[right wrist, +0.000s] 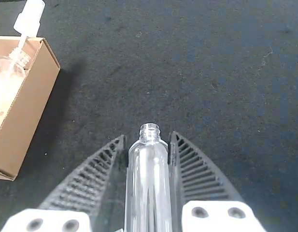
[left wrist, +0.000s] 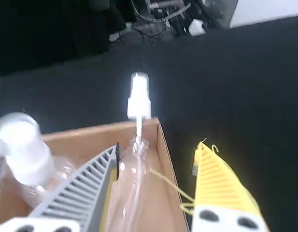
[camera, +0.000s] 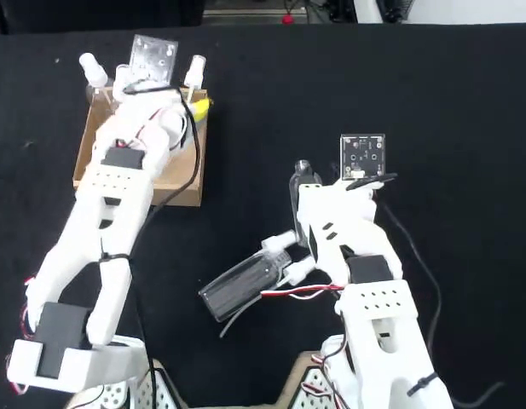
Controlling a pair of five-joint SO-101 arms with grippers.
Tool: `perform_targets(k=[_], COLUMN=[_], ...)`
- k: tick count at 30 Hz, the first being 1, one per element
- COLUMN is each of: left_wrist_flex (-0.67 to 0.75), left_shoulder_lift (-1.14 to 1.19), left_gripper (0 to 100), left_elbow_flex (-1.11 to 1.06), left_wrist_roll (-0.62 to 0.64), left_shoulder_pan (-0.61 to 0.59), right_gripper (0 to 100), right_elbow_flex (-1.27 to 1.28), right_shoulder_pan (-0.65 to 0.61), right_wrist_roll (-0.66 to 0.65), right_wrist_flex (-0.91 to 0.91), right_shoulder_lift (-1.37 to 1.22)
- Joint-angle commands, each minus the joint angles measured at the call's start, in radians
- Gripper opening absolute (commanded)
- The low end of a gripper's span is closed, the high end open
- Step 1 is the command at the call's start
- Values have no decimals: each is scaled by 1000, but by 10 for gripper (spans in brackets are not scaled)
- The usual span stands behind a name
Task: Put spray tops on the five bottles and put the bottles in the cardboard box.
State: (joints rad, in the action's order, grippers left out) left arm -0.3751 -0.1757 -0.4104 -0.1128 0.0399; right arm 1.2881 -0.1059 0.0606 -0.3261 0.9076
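Reaching over the cardboard box (camera: 184,194) at the far left of the black tabletop (camera: 433,85), the left arm is seen with its left pincer (left wrist: 157,150) released: the grey finger (left wrist: 86,183) is inside the box, the yellow finger (left wrist: 219,188) is held over the box's side wall, and a wide gap is left between them. A clear bottle with a spray top (left wrist: 138,99) is leant in the box just beside the grey finger; whether it is touched by that finger cannot be told. A second capped bottle (left wrist: 24,145) is seen in the box on the other side of the grey finger. In the high view, three white spray tops (camera: 92,66) (camera: 126,77) (camera: 196,68) are shown sticking out past the far edge of the box.

The right pincer (right wrist: 148,140) is held near the middle of the tabletop, well apart from the box, and is clenched on an uncapped bottle (right wrist: 148,183). The bottle is gripped by its body between both fingers, with its open neck pointed away from the arm and clear of the fingertips.

Another clear bottle (camera: 244,285) is laid on its side on the tabletop just beside the right arm. White spray-top parts (camera: 278,244) (camera: 301,271) are seen at its end nearer that arm; whether one is fitted cannot be told.
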Motion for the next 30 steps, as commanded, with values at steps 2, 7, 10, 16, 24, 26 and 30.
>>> perform_targets(k=[2,7,10,16,24,26,30], left_wrist_flex=[-215,-494,-623,-812,-980,-1010,-1043], left_shoulder_lift=[15,198,330,568,841,899,994], left_gripper=[245,246,246,246,247,247,247], left_elbow_flex=[285,547,705,1043,1419,1497,1641], left_wrist_roll=[-9,-158,-229,-247,-354,-368,-367], left_shoulder_pan=[-22,8,15,10,-18,-24,-47], right_gripper=[141,141,141,141,141,141,141], right_elbow_flex=[-67,-67,-67,-67,-67,-67,-67], right_shoulder_pan=[18,18,18,18,18,18,18], right_wrist_roll=[-2,-2,-2,-2,-2,-2,-2], right_wrist_flex=[28,28,28,28,28,28,28], right_shoulder_lift=[33,33,33,33,33,33,33])
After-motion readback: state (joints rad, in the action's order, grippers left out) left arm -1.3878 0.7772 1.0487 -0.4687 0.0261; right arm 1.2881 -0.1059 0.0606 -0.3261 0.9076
